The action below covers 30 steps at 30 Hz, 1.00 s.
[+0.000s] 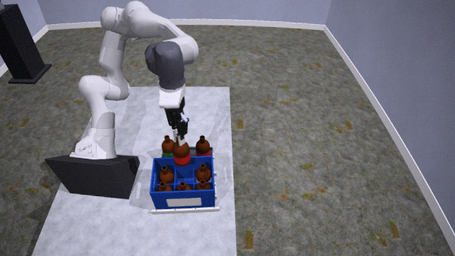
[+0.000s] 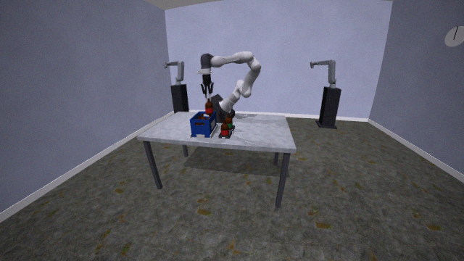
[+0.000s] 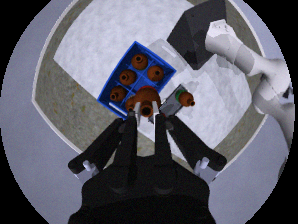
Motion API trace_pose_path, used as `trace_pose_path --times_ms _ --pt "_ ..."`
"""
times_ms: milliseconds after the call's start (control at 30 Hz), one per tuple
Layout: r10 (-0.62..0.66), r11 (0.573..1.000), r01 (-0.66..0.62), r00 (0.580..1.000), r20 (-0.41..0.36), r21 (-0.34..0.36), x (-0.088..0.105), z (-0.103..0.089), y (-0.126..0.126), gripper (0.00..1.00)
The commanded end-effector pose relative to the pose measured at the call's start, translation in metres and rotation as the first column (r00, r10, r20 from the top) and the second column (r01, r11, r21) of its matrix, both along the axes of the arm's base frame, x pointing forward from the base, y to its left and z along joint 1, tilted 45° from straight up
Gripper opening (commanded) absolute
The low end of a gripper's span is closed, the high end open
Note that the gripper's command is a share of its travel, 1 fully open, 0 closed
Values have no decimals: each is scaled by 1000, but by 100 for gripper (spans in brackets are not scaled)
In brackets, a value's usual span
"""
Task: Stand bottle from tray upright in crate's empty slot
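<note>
A brown, red-labelled bottle (image 1: 181,152) hangs upright (gripped at its neck) above the blue crate (image 1: 183,199).

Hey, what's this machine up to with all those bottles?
The arm's gripper is shut on the neck of a brown bottle with a red band, holding it in the air above the blue crate. The crate holds five bottles and has one open slot in the middle of its far row. Two more bottles stand on the tray beside the crate. The held bottle hangs upright and has not gone into the slot yet.
</note>
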<state>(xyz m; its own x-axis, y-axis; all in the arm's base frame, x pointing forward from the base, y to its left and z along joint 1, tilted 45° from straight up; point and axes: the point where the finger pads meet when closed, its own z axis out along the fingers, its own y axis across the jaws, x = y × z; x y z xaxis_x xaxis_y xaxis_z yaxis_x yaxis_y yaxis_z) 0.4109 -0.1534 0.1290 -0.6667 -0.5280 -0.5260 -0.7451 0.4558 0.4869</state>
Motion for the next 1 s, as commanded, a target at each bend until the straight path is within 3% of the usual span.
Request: trace_pose_path --times_ms 0,967 --pt "5 1000 -5 1000 12 -10 1 -2 -7 0" --pt "5 1000 -5 1000 12 -10 2 -10 -15 0"
